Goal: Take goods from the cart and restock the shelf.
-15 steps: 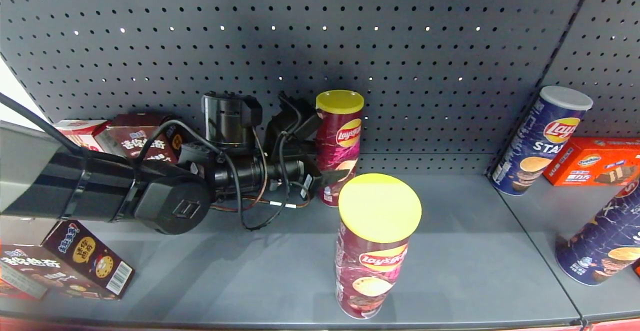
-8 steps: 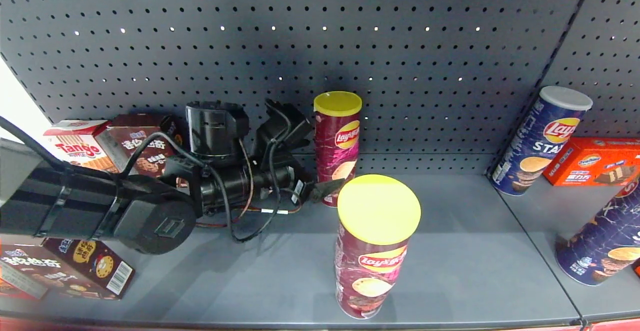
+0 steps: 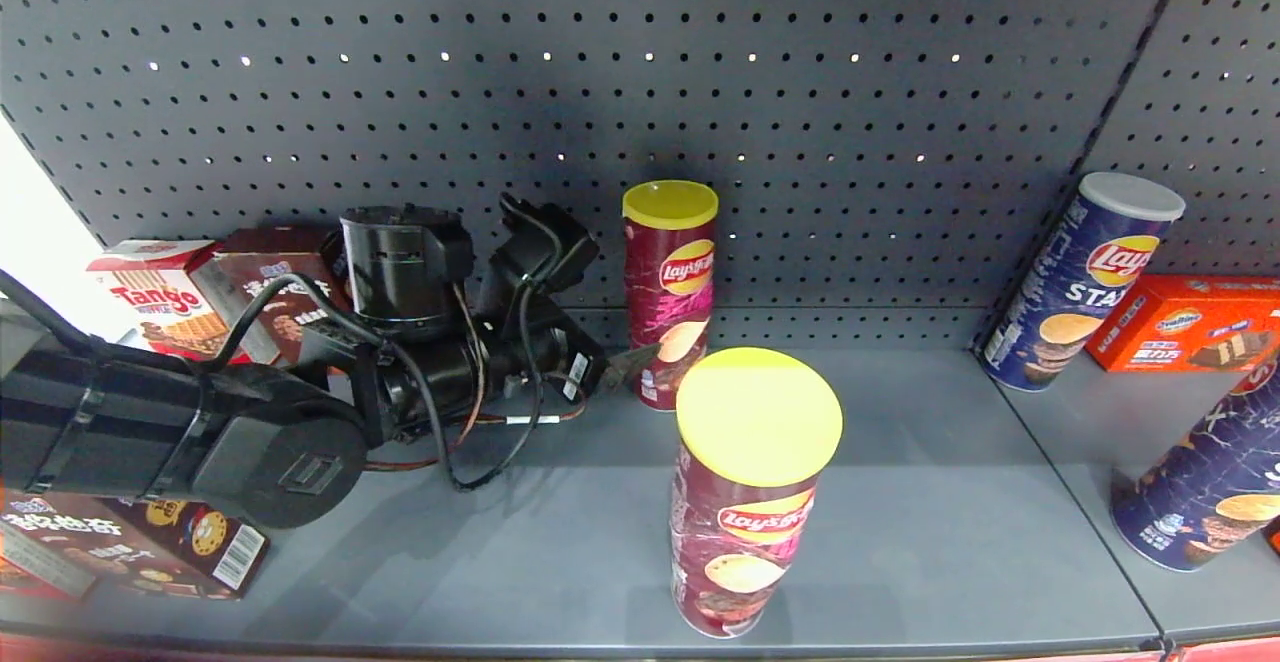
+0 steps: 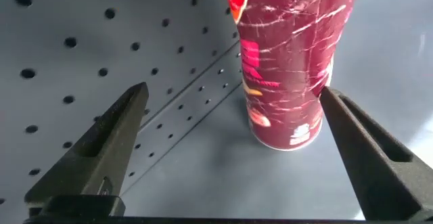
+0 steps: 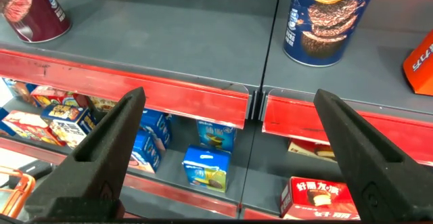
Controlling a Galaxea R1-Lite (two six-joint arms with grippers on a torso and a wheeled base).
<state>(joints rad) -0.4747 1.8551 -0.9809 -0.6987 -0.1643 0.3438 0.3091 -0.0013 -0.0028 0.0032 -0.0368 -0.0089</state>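
By pegboard (image 4: 67, 48): maroon can (image 4: 287, 55) upright, left claw (image 4: 233, 94) spread beside.

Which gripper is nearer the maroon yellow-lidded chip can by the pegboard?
Left. The left gripper is open right at the can; the right gripper is out before the shelf's front edge.

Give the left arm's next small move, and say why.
Probably draw the left gripper straight back off the shelf: it is open, and the back can already stands upright by the pegboard. Keep clear of the front can.
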